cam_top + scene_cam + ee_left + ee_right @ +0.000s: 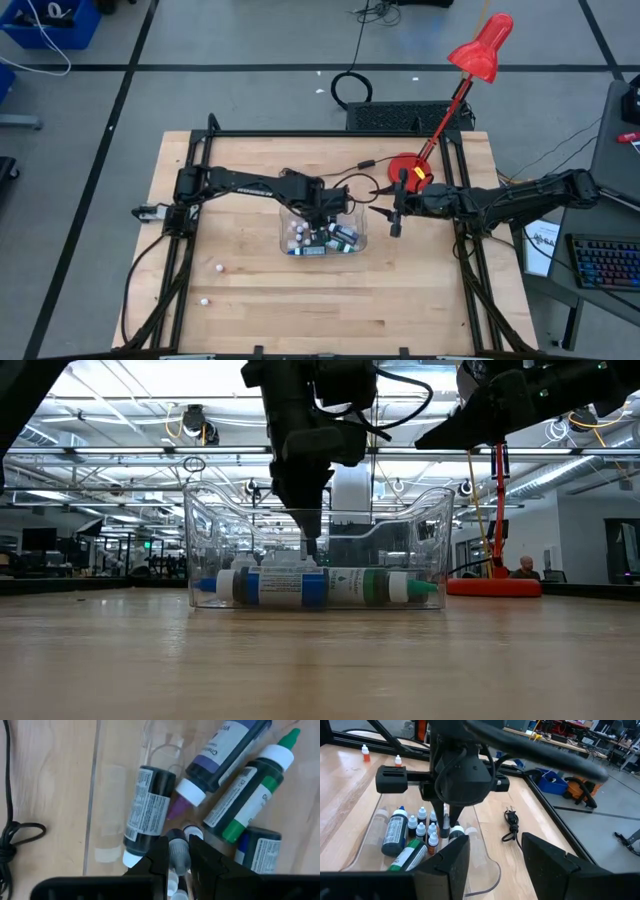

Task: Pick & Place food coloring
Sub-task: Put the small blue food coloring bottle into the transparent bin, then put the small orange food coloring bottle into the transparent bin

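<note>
A clear plastic tub (286, 216) stands mid-table. In it lie larger bottles: a dark one (150, 810), a purple one (225, 750) and a green one (255, 790). Tiny white-capped food coloring bottles (422, 820) stand upright beside them. My left gripper (179, 841) reaches down into the tub (420, 530) and is shut on one tiny bottle (178, 852). My right gripper (492, 865) hovers open and level to the tub's right (397, 218), holding nothing. Two more tiny bottles (218, 268) (203, 300) stand on the table near the left front. My left gripper pinches a tiny food coloring bottle by its sides (179, 856) between its two fingers. The fingers (311, 548) come from above, pointing steeply down into the tub. Whether the bottle stands on the tub floor or hangs clear, I cannot tell.
A red lamp base (405, 170) with its slanting stem stands at the table's far right, behind my right arm. A black cable (510, 825) lies on the wood beside the tub. Bare wood shows in front of the tub (320, 650).
</note>
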Robot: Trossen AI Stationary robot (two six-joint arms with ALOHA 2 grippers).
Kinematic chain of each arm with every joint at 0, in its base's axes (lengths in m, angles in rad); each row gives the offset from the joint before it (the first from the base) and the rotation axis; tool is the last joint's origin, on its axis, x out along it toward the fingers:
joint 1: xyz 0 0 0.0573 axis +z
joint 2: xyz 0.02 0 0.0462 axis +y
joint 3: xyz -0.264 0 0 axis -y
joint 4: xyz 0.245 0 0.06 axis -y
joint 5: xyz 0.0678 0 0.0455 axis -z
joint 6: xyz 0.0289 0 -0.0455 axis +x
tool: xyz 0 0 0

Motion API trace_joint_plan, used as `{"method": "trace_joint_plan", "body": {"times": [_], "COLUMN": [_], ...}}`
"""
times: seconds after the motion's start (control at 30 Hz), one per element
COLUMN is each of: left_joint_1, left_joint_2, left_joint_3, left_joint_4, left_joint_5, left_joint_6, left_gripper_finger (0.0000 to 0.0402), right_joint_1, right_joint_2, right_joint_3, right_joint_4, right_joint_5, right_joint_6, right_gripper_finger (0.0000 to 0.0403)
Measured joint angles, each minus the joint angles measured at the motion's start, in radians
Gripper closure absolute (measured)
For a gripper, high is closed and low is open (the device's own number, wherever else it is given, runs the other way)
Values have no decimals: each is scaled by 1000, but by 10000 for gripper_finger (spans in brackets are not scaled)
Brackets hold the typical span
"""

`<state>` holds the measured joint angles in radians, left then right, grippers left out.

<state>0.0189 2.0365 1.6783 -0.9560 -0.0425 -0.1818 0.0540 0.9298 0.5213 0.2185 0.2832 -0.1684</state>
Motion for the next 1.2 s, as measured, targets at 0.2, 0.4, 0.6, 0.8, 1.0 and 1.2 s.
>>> {"method": "trace_joint_plan", "body": {"times": [0.2,0.4,0.6,0.8,1.0,1.2], "left_joint_1": [0,10,13,23,22,22], "left_joint_2": [0,1,1,1,1,-8], "left_joint_3": [-61,-147,-147,-147,-147,-135], "left_joint_4": [47,119,128,128,129,135], "left_joint_5": [19,68,69,69,69,68], "left_joint_6": [-16,-34,-10,-10,-23,-29], "left_gripper_finger": [350,350,350,340,257,212], "right_joint_1": [0,0,0,0,0,0], "right_joint_2": [0,0,0,0,0,0], "right_joint_3": [0,0,0,0,0,0], "right_joint_4": [-3,-3,0,1,1,1], "right_joint_5": [0,0,0,0,0,0], "right_joint_6": [0,0,1,3,3,3], "right_gripper_finger": [232,232,232,232,232,232]}}
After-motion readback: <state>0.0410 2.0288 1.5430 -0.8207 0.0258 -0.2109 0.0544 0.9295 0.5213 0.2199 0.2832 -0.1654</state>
